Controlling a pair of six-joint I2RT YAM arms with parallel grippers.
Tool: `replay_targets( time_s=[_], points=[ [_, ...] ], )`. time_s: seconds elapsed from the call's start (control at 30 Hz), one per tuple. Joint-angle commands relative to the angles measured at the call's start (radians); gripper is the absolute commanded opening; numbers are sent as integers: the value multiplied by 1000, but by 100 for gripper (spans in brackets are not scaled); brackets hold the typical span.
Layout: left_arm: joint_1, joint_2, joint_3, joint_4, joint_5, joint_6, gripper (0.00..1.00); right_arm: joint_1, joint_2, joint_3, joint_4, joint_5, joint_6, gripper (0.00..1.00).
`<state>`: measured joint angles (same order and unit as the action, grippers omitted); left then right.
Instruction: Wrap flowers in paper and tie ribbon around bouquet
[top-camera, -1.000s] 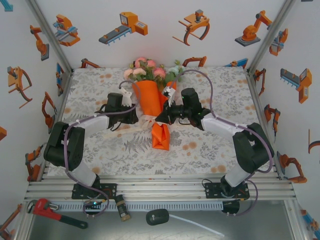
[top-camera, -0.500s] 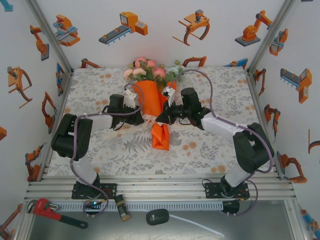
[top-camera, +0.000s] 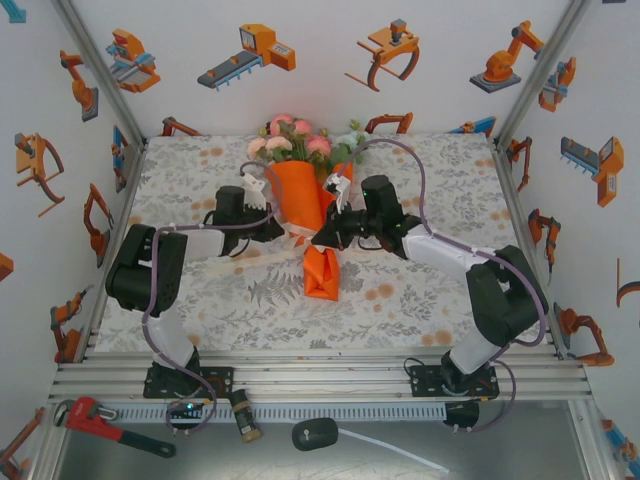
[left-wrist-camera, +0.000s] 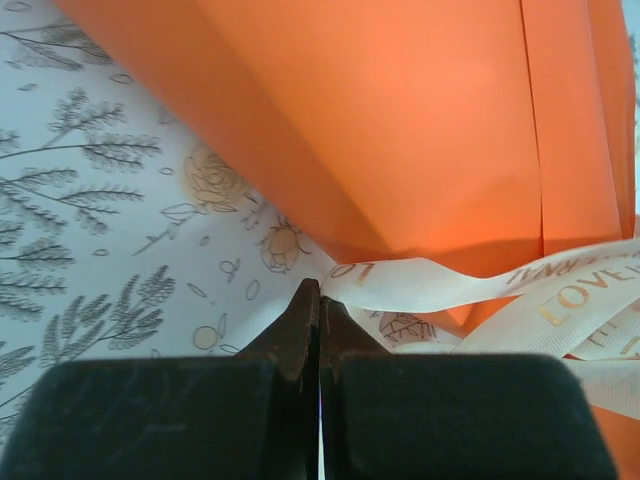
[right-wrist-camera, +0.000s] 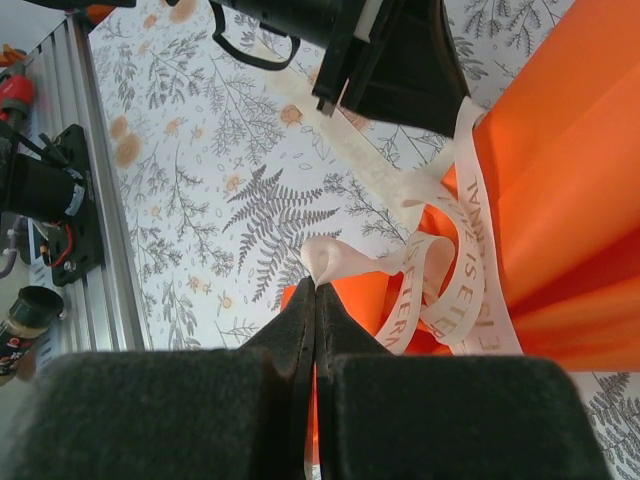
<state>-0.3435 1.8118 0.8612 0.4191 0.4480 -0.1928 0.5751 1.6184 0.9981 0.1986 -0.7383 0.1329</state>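
The bouquet lies mid-table: a cone of orange paper (top-camera: 300, 195) with the pink and cream flowers (top-camera: 295, 140) at its far, wide end. The cream ribbon (top-camera: 298, 236) circles the cone's narrow neck. My left gripper (top-camera: 274, 226) is at the neck's left side, shut on a ribbon strand (left-wrist-camera: 430, 285) pinched at its tips (left-wrist-camera: 320, 290), close under the paper (left-wrist-camera: 400, 130). My right gripper (top-camera: 322, 236) is at the neck's right side, shut on a small ribbon loop (right-wrist-camera: 335, 258) at its tips (right-wrist-camera: 317, 287), with printed ribbon coils (right-wrist-camera: 445, 290) against the paper (right-wrist-camera: 560, 170).
The floral tablecloth (top-camera: 200, 290) covers the table, with white walls close on three sides. On the metal shelf at the near edge lie a red wrench (top-camera: 100, 420), a small bottle (top-camera: 245, 425) and a black plug with a white cable (top-camera: 315, 435).
My left gripper, open a moment ago, has slid slightly farther back along the cone's left side and shut on the ribbon. The right gripper has stayed shut and hardly moved.
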Motion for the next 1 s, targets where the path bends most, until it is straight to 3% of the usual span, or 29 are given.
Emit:
replay_targets(
  time_s=[0.0,0.23,0.43,0.57,0.7,0.77,0.97],
  points=[
    [35,-71,-23,19,-5,-94,0,5,-14,36,-9,58,18,0],
    [35,-356,-3,-391,-213,-308,0,5,38,96,-72,192,86,0],
    [26,-461,-42,-472,-101,-533,0,5,73,98,1,192,122,0],
    [-7,-536,-48,-563,-105,-733,0,5,83,114,-14,207,154,0],
    [-137,-599,-101,-507,-182,-991,0,5,96,116,25,217,188,0],
    [-245,-599,-114,-451,-248,-1104,0,5,103,117,43,224,206,0],
    [-465,-474,-35,-399,-363,-1198,0,-1,98,113,37,253,228,0]
  ],
)
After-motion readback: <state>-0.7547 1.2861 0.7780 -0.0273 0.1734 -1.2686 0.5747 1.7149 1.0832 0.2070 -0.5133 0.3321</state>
